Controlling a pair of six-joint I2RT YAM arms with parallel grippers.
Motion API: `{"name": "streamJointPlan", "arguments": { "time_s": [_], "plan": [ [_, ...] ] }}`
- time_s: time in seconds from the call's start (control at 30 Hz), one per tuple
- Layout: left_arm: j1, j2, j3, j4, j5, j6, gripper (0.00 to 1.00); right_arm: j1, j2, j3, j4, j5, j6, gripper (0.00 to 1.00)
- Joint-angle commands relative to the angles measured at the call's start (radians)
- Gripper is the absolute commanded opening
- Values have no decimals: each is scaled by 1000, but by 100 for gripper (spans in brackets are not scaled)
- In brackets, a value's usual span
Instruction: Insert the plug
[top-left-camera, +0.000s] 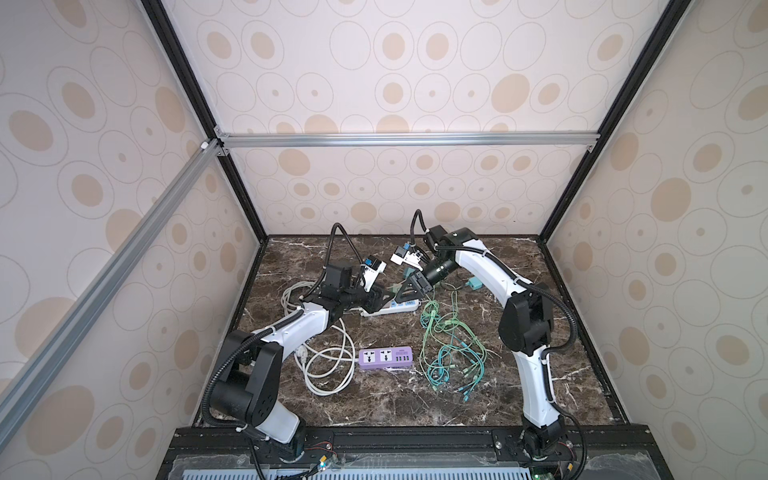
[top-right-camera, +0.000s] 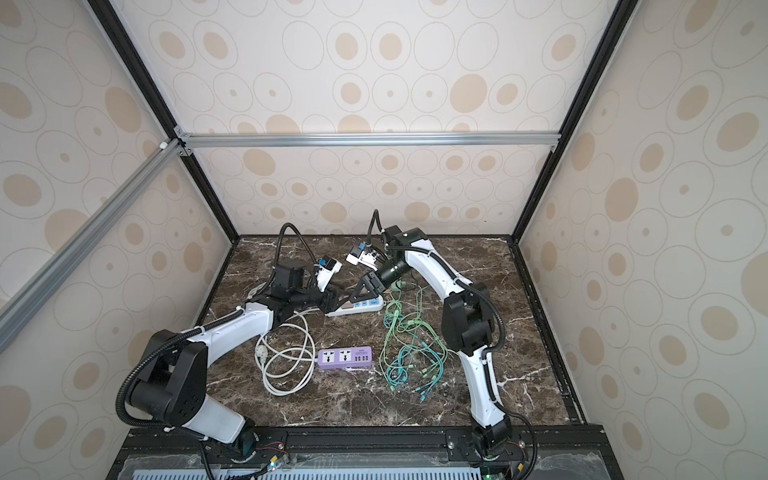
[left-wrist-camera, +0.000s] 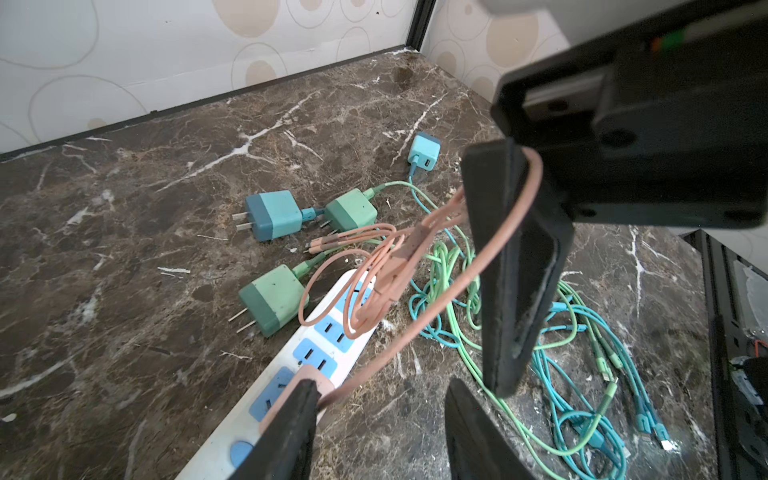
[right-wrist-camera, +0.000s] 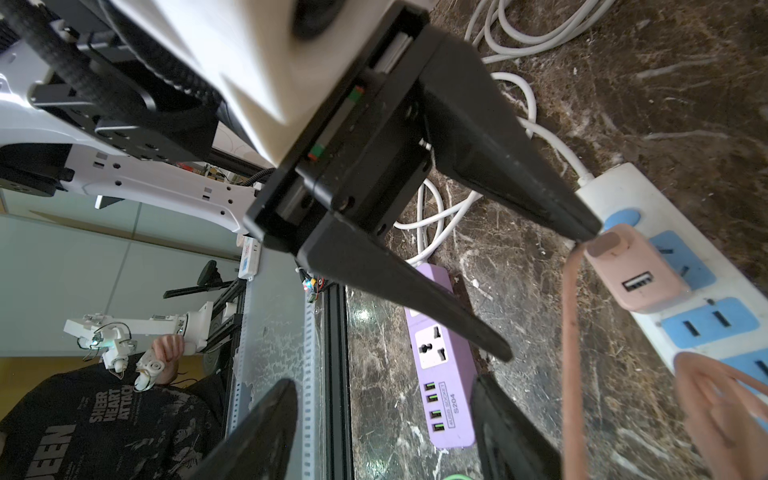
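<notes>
A pink plug (right-wrist-camera: 636, 270) with a USB port on top stands on the white power strip (right-wrist-camera: 723, 286), over one of its blue sockets. How deep the prongs sit is hidden. Its pink cable (left-wrist-camera: 419, 332) runs up and drapes over a finger (left-wrist-camera: 511, 270) of my right gripper (right-wrist-camera: 384, 382), which is open with nothing between its jaws. My left gripper (left-wrist-camera: 382, 386) is open too. One of its fingers (left-wrist-camera: 291, 428) hides the end of the plug from its camera, the other hangs over bare table. In both top views the grippers (top-left-camera: 382, 300) (top-right-camera: 360, 293) meet above the strip (top-left-camera: 405, 306).
A purple power strip (top-left-camera: 385, 357) lies nearer the front, a coiled white cord (top-left-camera: 328, 365) to its left, and tangled green and teal cables (top-left-camera: 449, 353) to its right. Several green and teal chargers (left-wrist-camera: 270, 214) (left-wrist-camera: 274, 299) lie behind the white strip.
</notes>
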Motion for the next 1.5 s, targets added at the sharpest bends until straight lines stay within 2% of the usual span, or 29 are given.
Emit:
{"name": "streamJointPlan", "arguments": {
  "time_s": [0.0,0.37,0.57,0.77,0.87,1.2,1.27,1.47],
  "plan": [
    [-11,20,63,20,-16,41,47,-5,12,23,-37,-39,-36,69],
    [-46,77,89,92,4,16,42,-5,25,27,-38,-54,-29,68],
    [-50,87,79,173,2,-33,28,-6,11,-7,-40,-48,-40,67],
    [-50,64,77,191,-66,-66,16,-5,-7,-56,-30,-37,-39,67],
    [-51,67,87,182,-90,-82,6,-5,-29,-106,-13,-46,-44,65],
    [-50,85,87,218,-161,-152,4,-4,-91,-250,25,-86,-78,66],
    [-50,88,93,216,-215,-171,4,-5,-111,-270,35,-90,-81,66],
    [-38,80,89,216,-357,-246,5,-12,-236,-418,301,27,117,65]
  ]
}}
